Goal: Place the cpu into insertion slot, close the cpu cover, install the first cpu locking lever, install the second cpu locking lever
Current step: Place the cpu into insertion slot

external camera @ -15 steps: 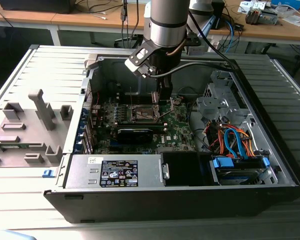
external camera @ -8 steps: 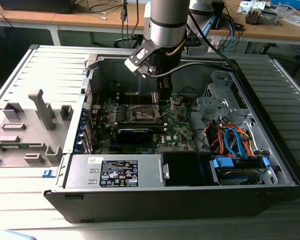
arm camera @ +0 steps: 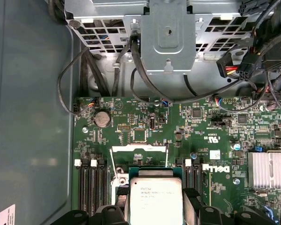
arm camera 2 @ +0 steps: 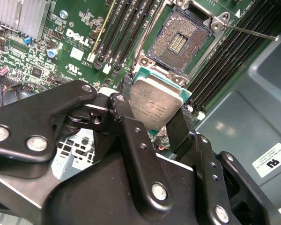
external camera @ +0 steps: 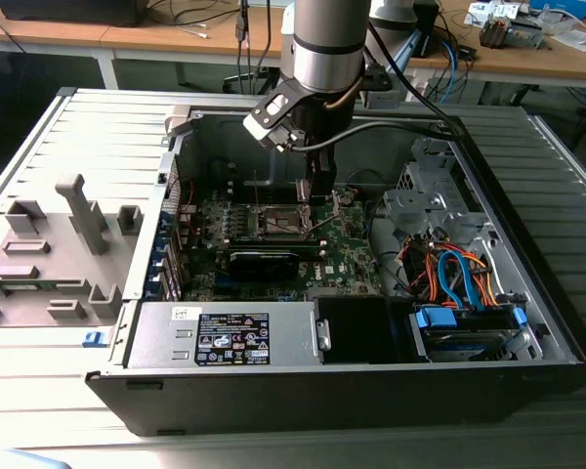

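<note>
Arm (external camera: 322,39) pointing straight down, wrist vertical, tool (arm camera 2: 152,116) with fingers (arm camera 2: 178,129) clamped on the cpu (arm camera 2: 157,101).

Lighting as I read it remotely: even room light from above. Exterior view: the ribbed table (external camera: 20,391) is pale and bright, while the case (external camera: 371,401) interior under the gripper (external camera: 317,200) sits in shade. Second wrist view: the cpu (arm camera 2: 157,105), pinched between the fingers (arm camera 2: 180,126), shows a soft sheen; the black links behind it read dark. First wrist view: the cpu between the fingers glares whitest.
</note>
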Controlling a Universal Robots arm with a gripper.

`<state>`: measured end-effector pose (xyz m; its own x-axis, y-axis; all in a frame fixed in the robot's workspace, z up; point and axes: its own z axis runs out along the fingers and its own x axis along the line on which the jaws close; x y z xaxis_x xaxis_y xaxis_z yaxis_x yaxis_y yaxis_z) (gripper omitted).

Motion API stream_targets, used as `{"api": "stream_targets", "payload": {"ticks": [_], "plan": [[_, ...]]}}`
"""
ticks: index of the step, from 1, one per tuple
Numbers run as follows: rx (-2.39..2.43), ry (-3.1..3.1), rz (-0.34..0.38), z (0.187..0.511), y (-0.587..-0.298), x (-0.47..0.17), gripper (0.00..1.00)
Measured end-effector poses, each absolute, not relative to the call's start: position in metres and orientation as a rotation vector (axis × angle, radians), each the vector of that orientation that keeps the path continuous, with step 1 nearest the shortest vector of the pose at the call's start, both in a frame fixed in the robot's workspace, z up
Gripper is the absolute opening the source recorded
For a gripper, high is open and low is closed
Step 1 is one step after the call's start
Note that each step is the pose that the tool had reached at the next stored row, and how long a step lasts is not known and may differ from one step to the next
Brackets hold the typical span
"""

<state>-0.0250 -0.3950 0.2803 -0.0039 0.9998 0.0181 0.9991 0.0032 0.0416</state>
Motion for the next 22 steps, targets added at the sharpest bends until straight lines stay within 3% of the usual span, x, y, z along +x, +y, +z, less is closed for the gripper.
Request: {"api": "stream_targets", "payload": {"ticks": [22], "plan": [[2.213, 2.205, 0.066, 0.2763, -0.3950, -0.0294, 0.55]]}}
